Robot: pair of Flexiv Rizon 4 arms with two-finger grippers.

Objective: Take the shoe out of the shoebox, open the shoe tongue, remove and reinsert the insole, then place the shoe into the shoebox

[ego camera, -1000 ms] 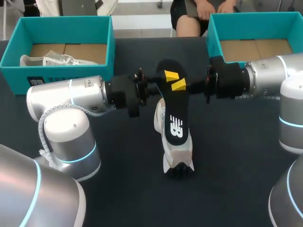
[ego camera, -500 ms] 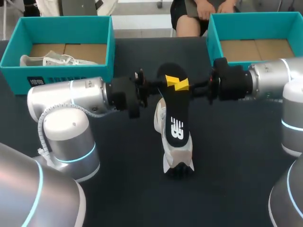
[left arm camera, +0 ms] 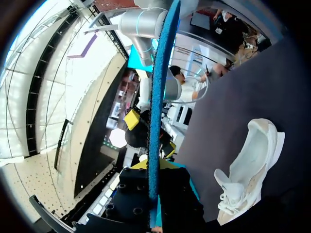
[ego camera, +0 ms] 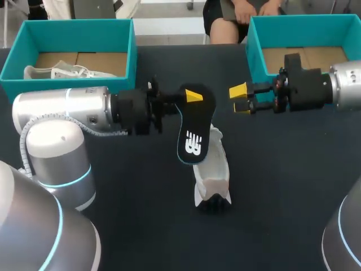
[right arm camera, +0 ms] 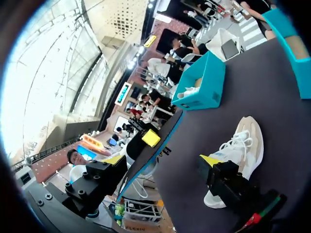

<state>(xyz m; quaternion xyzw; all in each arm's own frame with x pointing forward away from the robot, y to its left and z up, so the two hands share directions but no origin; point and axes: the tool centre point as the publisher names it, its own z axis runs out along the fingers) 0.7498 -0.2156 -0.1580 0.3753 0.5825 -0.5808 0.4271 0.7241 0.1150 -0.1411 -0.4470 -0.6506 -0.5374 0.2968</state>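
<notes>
My left gripper point(ego camera: 190, 96) is shut on the toe end of the black insole point(ego camera: 193, 132), which hangs slanted above the white shoe point(ego camera: 211, 172) lying on the dark table. In the left wrist view the insole point(left arm camera: 155, 87) stands edge-on, blue, between my fingers, with the shoe point(left arm camera: 248, 170) beside it on the table. My right gripper point(ego camera: 240, 99) stands open a little to the right of the insole, with nothing between its fingers. From the right wrist view the insole point(right arm camera: 154, 145) is ahead of my open gripper point(right arm camera: 162, 160), and the shoe point(right arm camera: 238, 148) lies beyond.
A teal shoebox point(ego camera: 14, 68) at the back left holds another white shoe point(ego camera: 62, 72). A second teal shoebox point(ego camera: 254, 39) stands at the back right behind my right arm, showing only its cardboard floor. A person sits beyond the far edge.
My right gripper has opened, let go of the insole and drawn back to the right. The left gripper has closed on the insole and carried it slightly left.
</notes>
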